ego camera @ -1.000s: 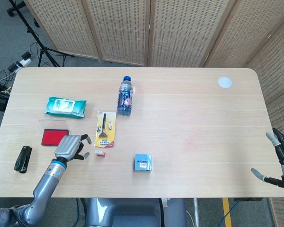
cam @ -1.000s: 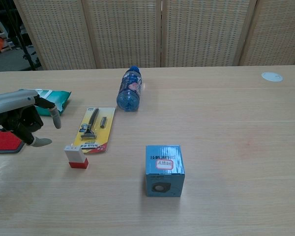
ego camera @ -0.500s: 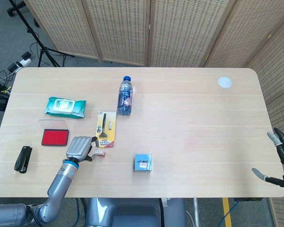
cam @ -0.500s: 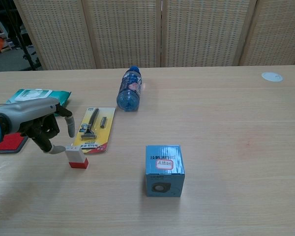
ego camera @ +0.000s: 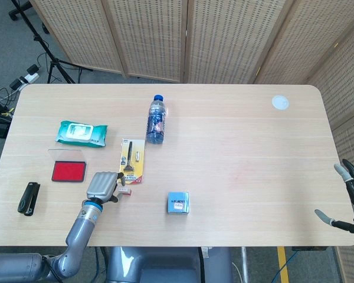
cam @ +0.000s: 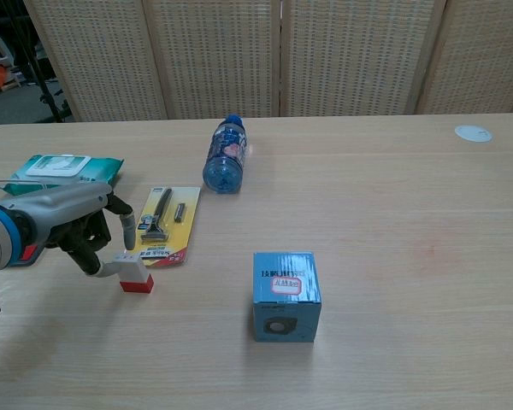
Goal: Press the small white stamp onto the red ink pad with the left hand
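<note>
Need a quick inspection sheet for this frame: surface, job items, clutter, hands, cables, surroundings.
Surface: wooden table, white disc at far right corner.
Job's things: small white stamp upright, red base down; red ink pad open, left of it.
Clutter: wipes pack, lying water bottle, carded razor, blue box, black object near left edge.
Hands: left hand at the stamp, fingertip touching its white top, no grip visible; right hand open, at the table's right edge.
Cables: on floor, far left.
Surroundings: wicker screens, tripod legs.
</note>
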Controlling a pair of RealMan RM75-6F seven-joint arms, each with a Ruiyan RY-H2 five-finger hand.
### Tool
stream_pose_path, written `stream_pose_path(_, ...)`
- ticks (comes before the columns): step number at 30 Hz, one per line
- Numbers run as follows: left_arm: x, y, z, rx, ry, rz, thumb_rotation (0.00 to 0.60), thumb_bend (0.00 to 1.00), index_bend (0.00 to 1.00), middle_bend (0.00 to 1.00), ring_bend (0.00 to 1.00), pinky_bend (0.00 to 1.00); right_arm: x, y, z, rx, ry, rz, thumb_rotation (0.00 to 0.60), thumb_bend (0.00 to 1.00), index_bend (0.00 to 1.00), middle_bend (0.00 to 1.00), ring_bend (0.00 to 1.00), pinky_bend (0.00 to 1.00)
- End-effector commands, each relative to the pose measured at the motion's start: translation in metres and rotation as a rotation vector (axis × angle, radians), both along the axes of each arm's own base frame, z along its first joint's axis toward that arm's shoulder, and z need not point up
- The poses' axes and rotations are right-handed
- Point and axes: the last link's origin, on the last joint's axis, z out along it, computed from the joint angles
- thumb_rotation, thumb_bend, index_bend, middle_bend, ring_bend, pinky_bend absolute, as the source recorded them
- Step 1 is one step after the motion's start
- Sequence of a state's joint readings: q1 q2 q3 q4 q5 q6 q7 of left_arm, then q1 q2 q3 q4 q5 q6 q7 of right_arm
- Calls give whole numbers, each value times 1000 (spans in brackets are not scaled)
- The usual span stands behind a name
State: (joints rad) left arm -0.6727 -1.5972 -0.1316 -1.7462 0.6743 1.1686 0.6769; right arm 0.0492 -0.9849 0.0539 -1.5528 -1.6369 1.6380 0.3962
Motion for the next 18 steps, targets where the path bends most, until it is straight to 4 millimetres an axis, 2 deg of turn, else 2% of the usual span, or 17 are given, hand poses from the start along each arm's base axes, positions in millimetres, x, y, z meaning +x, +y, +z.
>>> stream_pose_path(1,0,1,-1,5,4,4,600,300,522,974,945,870,0,0,0,-1,-3,-1,600,0,0,0,0,0)
stream_pose_path(18,-3,5,-9,-8,-3,36,600,329,560,974,946,870,-1,0,3,-1,-15,3,600,0,0,0,0,0)
